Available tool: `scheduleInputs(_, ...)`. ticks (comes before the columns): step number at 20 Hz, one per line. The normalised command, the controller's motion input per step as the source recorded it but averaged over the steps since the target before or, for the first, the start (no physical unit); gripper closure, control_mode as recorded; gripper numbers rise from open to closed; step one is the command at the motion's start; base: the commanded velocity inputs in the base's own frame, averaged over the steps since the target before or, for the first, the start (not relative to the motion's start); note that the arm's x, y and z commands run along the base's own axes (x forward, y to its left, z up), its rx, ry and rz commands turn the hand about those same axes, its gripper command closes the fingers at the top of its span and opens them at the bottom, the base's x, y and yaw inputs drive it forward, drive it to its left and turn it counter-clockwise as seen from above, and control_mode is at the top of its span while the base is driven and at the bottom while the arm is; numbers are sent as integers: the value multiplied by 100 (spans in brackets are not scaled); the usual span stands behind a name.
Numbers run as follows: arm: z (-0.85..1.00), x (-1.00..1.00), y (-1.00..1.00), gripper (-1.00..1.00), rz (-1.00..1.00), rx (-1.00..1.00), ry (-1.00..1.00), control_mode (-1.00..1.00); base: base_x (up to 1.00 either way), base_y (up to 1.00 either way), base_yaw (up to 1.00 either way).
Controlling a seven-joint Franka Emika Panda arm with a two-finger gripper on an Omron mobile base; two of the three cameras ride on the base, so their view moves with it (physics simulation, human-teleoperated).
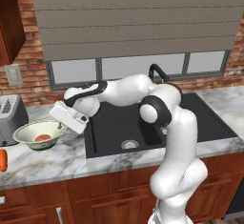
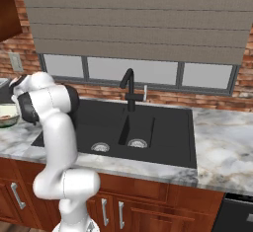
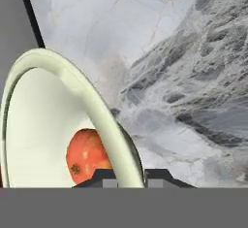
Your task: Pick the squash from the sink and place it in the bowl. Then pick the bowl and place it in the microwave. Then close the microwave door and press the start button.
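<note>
With the squash inside it, the stiff, likely slippery bowl near the tabletop's left edge is best pinched at the rim, which the hand's closed fingers grip.

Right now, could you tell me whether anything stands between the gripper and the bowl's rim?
Nothing visible does. The gripper sits at the bowl, one fingertip on either side of its rim, with the squash lying inside.
</note>
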Motion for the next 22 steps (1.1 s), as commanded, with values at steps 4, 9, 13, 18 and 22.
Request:
scheduleInputs(4,100,-83,-60,100,0,15,0,-100,0,0,0)
scheduleInputs(9,100,-99,-84,100,-1,18,0,-100,0,0,0)
scheduleInputs(13,100,-96,-95,100,0,16,0,-100,0,0,0)
scheduleInputs(18,100,-74,-100,100,0,7,0,-100,0,0,0)
scheduleInputs(22,100,-68,-100,100,6,0,-2,-100,0,0,0)
